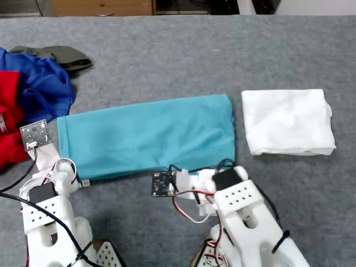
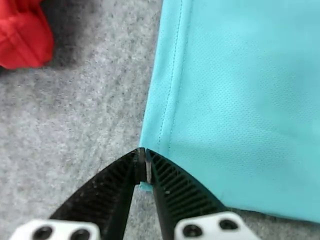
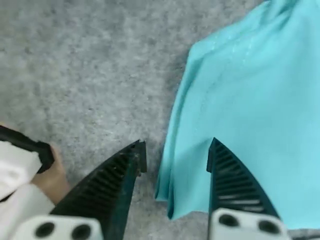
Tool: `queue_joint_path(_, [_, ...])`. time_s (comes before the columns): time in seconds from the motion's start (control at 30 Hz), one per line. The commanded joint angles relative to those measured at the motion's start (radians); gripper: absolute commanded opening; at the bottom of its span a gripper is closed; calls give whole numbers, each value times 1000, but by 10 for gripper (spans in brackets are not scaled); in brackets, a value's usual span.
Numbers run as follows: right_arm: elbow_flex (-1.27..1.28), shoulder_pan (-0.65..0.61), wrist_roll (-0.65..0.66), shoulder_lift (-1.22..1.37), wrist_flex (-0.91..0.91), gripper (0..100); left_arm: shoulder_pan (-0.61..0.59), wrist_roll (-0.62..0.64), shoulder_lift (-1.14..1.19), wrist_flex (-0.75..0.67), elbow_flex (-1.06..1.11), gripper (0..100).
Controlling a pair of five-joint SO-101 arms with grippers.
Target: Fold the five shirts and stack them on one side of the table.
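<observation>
The left gripper (image 2: 143, 161) pinches only a tiny corner of the teal shirt (image 2: 240, 100) at 8 o'clock, so it could slip. The right gripper (image 3: 177, 146), at 5 o'clock, gapes wide, holding nothing.

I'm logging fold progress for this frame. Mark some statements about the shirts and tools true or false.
1. The left tool is shut on a corner of the teal shirt. True.
2. The right tool is shut. False: it is open, astride the teal shirt's edge.
3. The white shirt lies folded, apart from the teal one. True.
4. The red shirt is stacked on the white shirt. False: it lies crumpled beside the blue shirt.
</observation>
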Motion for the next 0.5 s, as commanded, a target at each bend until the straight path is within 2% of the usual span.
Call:
queue_joint_path(0.0, [7, -10, -12, 4, -32, 207, -6, 0, -7, -17, -3, 21])
queue_joint_path(0.27, [18, -5, -11, 25, -83, 207, -6, 0, -7, -14, -3, 21])
queue_joint_path(0.47, [-56, -4, -32, 209, -120, 207, -6, 0, -7, -12, -3, 21])
